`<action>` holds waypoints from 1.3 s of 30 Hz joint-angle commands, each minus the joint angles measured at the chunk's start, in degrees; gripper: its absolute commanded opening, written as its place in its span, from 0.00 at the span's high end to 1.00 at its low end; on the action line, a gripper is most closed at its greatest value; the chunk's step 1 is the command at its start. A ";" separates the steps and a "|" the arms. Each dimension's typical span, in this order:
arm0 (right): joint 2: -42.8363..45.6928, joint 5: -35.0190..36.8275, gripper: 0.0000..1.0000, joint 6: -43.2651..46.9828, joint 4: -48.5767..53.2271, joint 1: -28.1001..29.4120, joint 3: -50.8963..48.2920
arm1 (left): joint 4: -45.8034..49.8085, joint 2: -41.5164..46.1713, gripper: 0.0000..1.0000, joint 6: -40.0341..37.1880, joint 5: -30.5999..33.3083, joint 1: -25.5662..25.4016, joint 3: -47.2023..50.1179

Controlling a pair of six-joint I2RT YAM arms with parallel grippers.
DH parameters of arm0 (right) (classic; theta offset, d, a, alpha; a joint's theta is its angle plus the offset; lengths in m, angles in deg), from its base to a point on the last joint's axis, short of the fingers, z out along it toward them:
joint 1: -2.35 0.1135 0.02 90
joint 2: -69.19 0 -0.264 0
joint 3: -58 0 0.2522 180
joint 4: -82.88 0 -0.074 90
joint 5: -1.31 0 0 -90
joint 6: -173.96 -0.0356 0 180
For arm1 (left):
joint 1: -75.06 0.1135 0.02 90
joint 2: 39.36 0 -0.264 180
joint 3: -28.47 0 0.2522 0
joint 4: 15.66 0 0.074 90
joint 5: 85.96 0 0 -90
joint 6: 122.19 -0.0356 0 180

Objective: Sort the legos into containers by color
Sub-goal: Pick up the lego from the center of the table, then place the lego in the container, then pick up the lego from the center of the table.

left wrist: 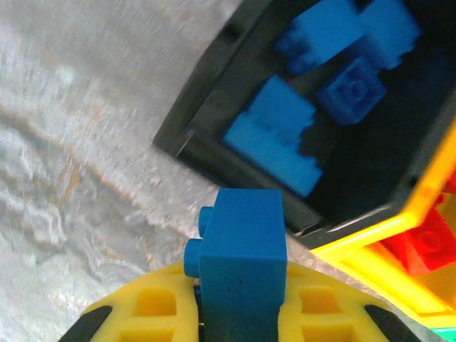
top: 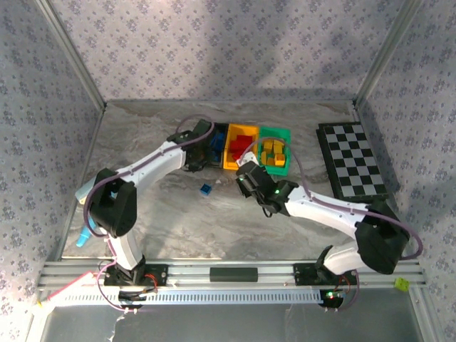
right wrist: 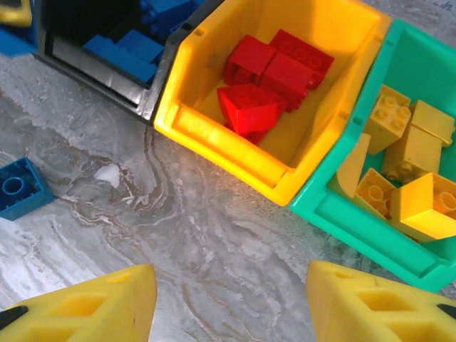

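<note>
A blue lego [left wrist: 242,242] is pinched between the yellow fingers of my left gripper [left wrist: 242,303], which is shut on it just in front of the black container [left wrist: 206,121]. That container holds several blue legos [left wrist: 274,132]. From above, the left gripper [top: 195,158] sits at the black container [top: 216,130]. My right gripper [right wrist: 231,303] hangs open over bare table in front of the orange-yellow container [right wrist: 228,146] of red legos [right wrist: 274,68] and the green container [right wrist: 356,214] of yellow legos [right wrist: 420,203]. One blue lego [right wrist: 18,187] lies loose on the table [top: 206,189].
A black-and-white checkerboard [top: 353,160] lies flat at the right. A light-blue cylinder [top: 84,236] rests near the left arm's base. Patterned walls close in the marbled table on three sides, with a metal rail [top: 228,274] along the near edge.
</note>
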 commanded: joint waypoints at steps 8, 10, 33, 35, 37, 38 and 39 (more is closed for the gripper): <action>8.83 -4.60 0.41 -5.00 -3.16 -7.62 -6.58 | 15.12 -20.00 0.75 -13.84 4.84 1.68 -30.92; 9.52 -5.09 0.41 -5.26 -3.63 -8.04 -7.24 | 14.17 -20.10 0.69 -13.68 4.79 1.51 -30.20; 7.52 -5.23 0.41 -6.15 -6.29 -8.69 -8.63 | -6.56 2.89 0.39 -24.13 -0.56 -6.93 8.29; 7.34 -5.24 0.41 -6.15 -6.30 -8.69 -8.52 | -6.59 3.43 0.39 -24.76 -0.29 -8.44 11.31; 7.16 -5.25 0.41 -6.15 -6.40 -8.70 -8.53 | -6.66 3.62 0.39 -25.02 -0.56 -9.41 13.91; 7.05 -5.27 0.41 -6.15 -6.37 -8.73 -8.52 | -6.91 3.62 0.39 -25.14 -0.80 -9.63 14.90; 6.90 -5.23 0.41 -6.15 -6.29 -8.74 -8.43 | -7.32 3.54 0.39 -25.55 -1.24 -9.92 15.98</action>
